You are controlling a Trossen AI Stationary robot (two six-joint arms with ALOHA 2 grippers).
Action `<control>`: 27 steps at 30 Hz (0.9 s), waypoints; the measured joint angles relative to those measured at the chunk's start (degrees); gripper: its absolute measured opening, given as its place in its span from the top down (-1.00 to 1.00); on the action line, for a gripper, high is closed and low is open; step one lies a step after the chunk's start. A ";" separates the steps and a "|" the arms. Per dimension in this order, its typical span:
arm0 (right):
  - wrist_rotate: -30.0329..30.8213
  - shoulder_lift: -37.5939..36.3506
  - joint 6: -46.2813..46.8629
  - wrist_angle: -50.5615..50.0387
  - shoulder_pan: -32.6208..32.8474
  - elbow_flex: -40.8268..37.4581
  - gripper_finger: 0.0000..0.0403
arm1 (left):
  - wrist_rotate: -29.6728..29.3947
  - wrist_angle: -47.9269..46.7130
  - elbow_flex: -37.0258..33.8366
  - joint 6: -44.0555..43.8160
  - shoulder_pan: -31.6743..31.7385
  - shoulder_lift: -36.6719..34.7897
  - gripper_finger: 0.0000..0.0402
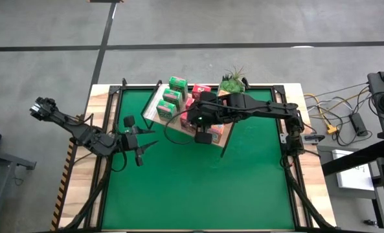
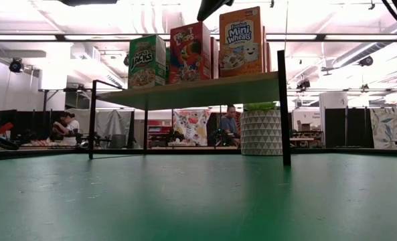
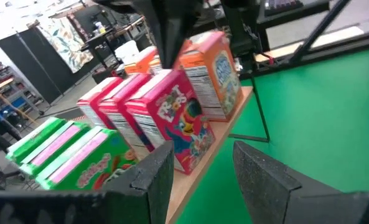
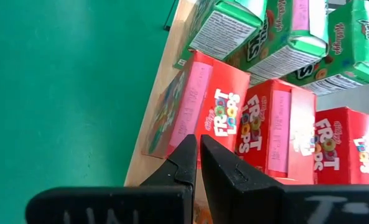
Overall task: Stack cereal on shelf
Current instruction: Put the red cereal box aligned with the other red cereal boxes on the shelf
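The shelf [image 2: 205, 90] is a light-wood board on thin black legs at the far middle of the green mat [image 1: 198, 188]. The cereal boxes stand upright on it in rows: green [image 2: 146, 61], red [image 2: 190, 52] and orange [image 2: 241, 41]. My right gripper [image 4: 196, 146] is shut and points steeply down over the red row [image 4: 234, 118], next to the orange boxes [image 3: 212, 74]. My left gripper [image 3: 203, 155] hangs open and empty left of the shelf [image 1: 154, 107], pointing at the boxes. My right gripper has its shut fingertips [image 3: 168, 62] just at the top of the nearest red box [image 3: 165, 118], beside the orange box. I cannot tell whether they touch it.
A potted green plant [image 1: 232, 81] stands at the shelf's far right corner. The black frame [image 1: 289, 149] runs along the mat's edges. People sit in the room beyond the table [image 2: 230, 120]. The near half of the mat is bare.
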 joint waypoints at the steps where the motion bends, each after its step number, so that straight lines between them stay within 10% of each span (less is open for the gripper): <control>1: 0.01 -0.04 -0.09 -0.05 0.01 0.13 0.94 | 0.43 0.23 0.00 0.28 -0.01 0.50 0.26; 27: -0.16 -0.15 -1.13 -2.45 -0.09 -0.38 0.94 | 1.00 2.93 0.00 3.99 0.02 3.98 0.26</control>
